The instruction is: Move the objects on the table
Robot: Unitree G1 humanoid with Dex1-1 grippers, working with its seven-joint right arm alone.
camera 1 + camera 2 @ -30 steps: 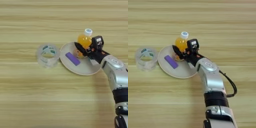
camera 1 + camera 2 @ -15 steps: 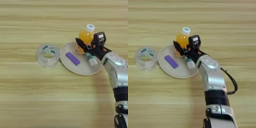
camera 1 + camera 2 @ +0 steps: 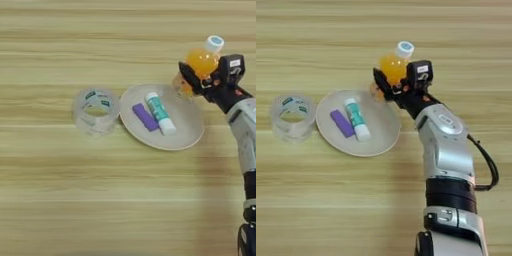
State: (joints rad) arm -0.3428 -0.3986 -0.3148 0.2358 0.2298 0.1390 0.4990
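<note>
Since a second ago, the juice bottle (image 3: 394, 63) has left the plate (image 3: 381, 140) and now sits higher and further to the right, held over the plate's far right rim, and the glue stick (image 3: 356, 118) that was hidden behind the arm is now in plain sight. The bottle is small and clear, filled with orange juice, with a white cap tilted up and to the right. The right gripper (image 3: 390, 86) has its two black fingers clamped on the lower part of the bottle, one finger showing dark across the bottle's left side. The bottle's faint orange lower end shows just below that finger. Down and to the left of the jaws, the teal-and-white glue stick lies flat on the plate, its white end pointing toward the near rim. Touching or just beside it, further left from the jaws, lies a small flat purple block (image 3: 145, 117), also on the plate. The plate is round, shallow and cream coloured. Further left again, just beside the plate's left rim, a roll of clear tape (image 3: 95, 111) rests flat on the light wooden table. The silver forearm (image 3: 443, 135) runs from the gripper down toward the bottom edge.
</note>
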